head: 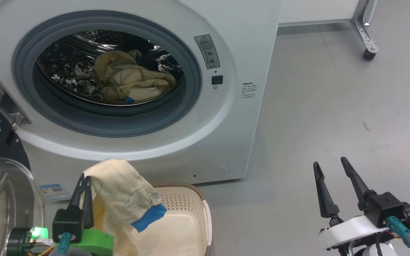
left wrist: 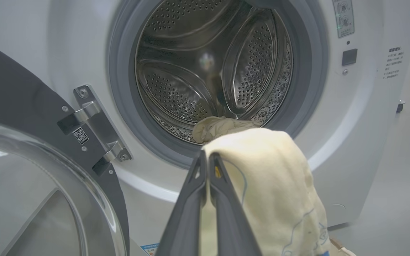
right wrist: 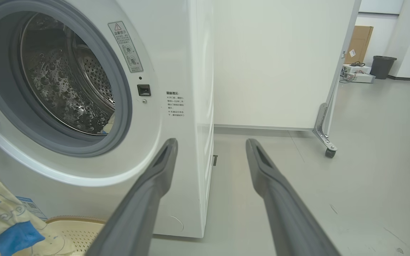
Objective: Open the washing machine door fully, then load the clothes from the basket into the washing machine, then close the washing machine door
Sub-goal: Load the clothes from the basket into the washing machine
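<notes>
The washing machine (head: pixel 226 106) stands with its door (head: pixel 2 199) swung open at the left; the door's glass bowl (left wrist: pixel 30 199) shows beside the hinge. Pale-yellow clothes (head: pixel 130 78) lie inside the steel drum (left wrist: pixel 208 71). My left gripper (head: pixel 83 179) is shut on a pale-yellow garment (head: pixel 123 192) with a blue piece, lifted above the basket (head: pixel 187 220), below the drum opening. The garment (left wrist: pixel 276 177) drapes over the right finger. My right gripper (head: pixel 329 165) hangs open and empty over the floor, right of the machine (right wrist: pixel 176 71).
A white panel on a castor leg (head: pixel 368 53) stands behind the machine at the right. A cardboard box (right wrist: pixel 359 42) and a dark bin (right wrist: pixel 383 67) sit far back. Grey floor (head: pixel 333 106) spreads to the right.
</notes>
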Controlling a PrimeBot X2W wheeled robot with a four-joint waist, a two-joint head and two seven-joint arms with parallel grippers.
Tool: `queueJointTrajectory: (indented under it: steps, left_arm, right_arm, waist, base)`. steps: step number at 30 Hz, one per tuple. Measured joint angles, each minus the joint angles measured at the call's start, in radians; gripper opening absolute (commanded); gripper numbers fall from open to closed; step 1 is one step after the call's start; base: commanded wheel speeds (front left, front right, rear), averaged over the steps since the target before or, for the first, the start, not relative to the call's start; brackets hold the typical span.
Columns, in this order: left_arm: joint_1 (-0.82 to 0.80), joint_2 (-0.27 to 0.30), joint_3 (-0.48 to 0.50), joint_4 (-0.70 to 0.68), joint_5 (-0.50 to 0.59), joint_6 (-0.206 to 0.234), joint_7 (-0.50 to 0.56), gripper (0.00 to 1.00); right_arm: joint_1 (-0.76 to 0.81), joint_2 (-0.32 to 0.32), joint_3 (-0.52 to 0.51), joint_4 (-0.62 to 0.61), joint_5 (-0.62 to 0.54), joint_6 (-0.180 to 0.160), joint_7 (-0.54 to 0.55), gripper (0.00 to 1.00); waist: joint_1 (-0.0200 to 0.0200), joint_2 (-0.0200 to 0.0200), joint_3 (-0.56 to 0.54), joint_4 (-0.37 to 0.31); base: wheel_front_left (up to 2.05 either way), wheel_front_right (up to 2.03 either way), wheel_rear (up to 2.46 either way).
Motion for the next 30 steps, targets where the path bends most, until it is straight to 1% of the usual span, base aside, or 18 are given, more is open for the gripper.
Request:
queueJointTrajectory:
  steps: [15, 27, 30]
  left_arm:
    - [0.04, 0.005, -0.002, -0.062, 0.0, 0.0, 0.0, 0.0]
    - [0.044, 0.006, -0.01, -0.07, -0.001, -0.001, 0.002, 0.0]
    - [0.028, 0.006, -0.018, -0.066, -0.011, -0.02, 0.015, 0.0]
  right_arm:
    - [0.009, 0.002, 0.014, -0.026, 0.0, -0.001, 0.0, 1.0]
    - [0.022, 0.004, 0.015, -0.041, 0.0, -0.008, 0.0, 1.0]
    - [0.022, 0.004, 0.018, -0.052, 0.0, -0.008, 0.0, 1.0]
  waist:
    - [0.0, 0.0, 0.005, -0.01]
    - [0.0, 0.0, 0.019, -0.006]
    - [0.0, 0.0, 0.032, -0.004]
  base:
    - [0.0, 0.0, 0.0]
    - [0.0, 0.0, 0.0]
    - [0.0, 0.0, 0.0]
